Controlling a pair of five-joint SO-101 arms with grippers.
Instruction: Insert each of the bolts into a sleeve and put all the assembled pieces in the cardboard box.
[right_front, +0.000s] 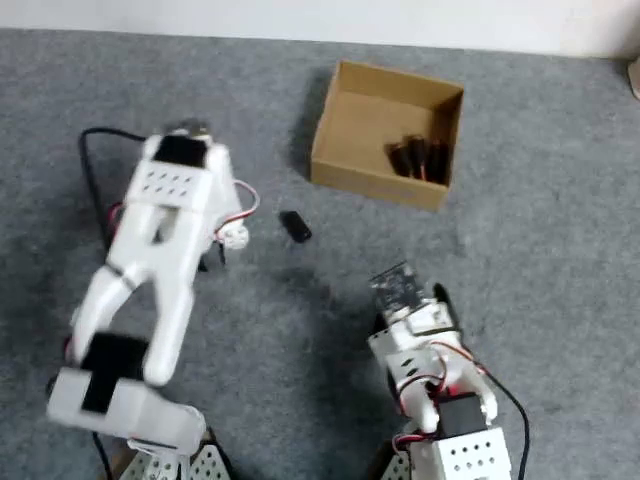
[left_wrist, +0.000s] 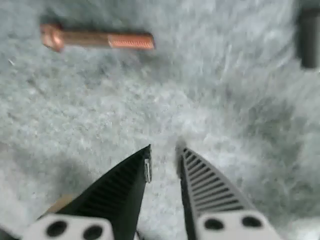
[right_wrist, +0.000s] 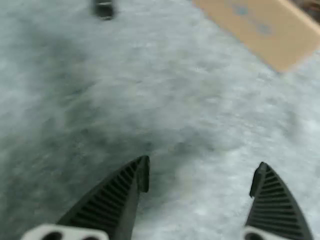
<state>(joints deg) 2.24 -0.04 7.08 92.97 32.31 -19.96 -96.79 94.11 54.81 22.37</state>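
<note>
copper bolt (left_wrist: 97, 39) lies well apart from left pincer (left_wrist: 165, 160).

The high view is set apart from the arms and looks steeply down over the grey counter (right_front: 540, 200), with the arm bases at its near edge and the cardboard box (right_front: 375, 183) farther off. The left wrist view sits close above the counter, facing down past its own pincer (left_wrist: 164, 159). The right wrist view tilts forward past its pincer (right_wrist: 200, 175) toward the box. All three take in the black sleeve (right_front: 295, 225); the high and right wrist views share the box.
</note>
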